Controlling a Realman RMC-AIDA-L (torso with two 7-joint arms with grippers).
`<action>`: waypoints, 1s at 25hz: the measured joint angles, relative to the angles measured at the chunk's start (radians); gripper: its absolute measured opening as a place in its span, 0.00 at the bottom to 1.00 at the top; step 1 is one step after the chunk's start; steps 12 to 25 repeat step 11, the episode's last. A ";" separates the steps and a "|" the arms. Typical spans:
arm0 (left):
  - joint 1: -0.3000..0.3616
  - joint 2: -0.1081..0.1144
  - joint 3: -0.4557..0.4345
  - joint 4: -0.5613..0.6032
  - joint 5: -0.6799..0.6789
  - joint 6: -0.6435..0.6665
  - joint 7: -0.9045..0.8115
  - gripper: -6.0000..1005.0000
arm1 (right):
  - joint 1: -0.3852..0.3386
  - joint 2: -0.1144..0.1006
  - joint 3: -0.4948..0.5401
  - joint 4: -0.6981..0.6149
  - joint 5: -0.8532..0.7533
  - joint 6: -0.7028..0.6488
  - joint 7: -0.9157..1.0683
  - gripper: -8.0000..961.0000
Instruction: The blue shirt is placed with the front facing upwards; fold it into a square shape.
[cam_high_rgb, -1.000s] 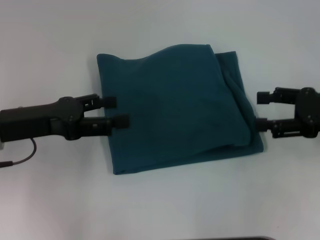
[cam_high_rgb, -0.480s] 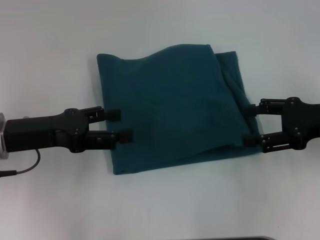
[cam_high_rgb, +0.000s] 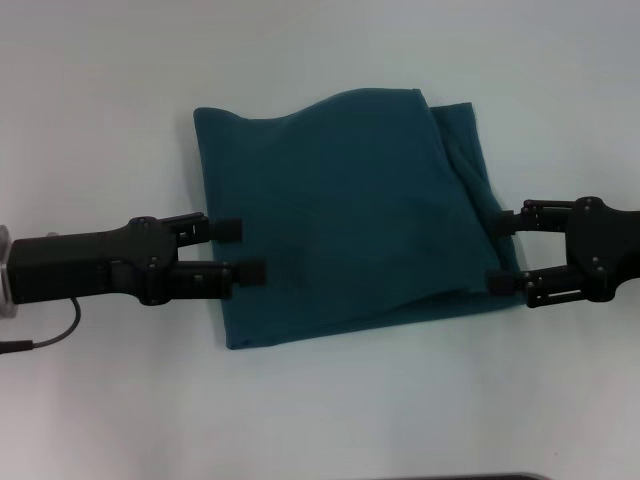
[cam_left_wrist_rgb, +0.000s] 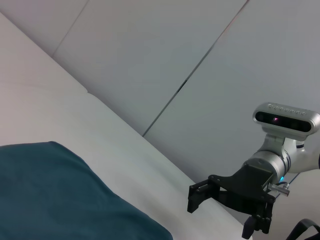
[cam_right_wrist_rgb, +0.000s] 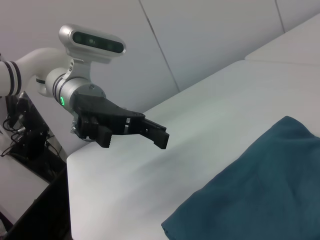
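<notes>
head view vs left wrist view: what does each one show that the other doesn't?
Head view only: the whole folded blue shirt, roughly square with its plain side up, and the left gripper open with its fingertips over the shirt's left edge. Left wrist view only: the grey wall panels behind the table and the camera mounted on the right wrist. Both: the white table, part of the shirt, and the right gripper, open at the shirt's right edge in the head view.

— Where do we find the blue shirt (cam_high_rgb: 350, 215)?
— On the table (cam_high_rgb: 100, 90). We see the left gripper (cam_high_rgb: 246, 250) over its left edge, the right gripper (cam_high_rgb: 502, 252) at its right edge.
</notes>
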 joint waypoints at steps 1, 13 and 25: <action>0.000 0.000 0.000 0.000 0.000 0.000 0.000 0.94 | -0.001 0.000 0.000 -0.001 0.000 0.000 0.000 0.95; -0.001 0.003 0.000 0.002 0.000 0.000 -0.005 0.94 | 0.001 -0.001 0.002 -0.001 0.000 0.001 0.008 0.95; -0.001 0.003 0.000 0.002 0.000 0.000 -0.005 0.94 | 0.001 -0.001 0.002 -0.001 0.000 0.001 0.008 0.95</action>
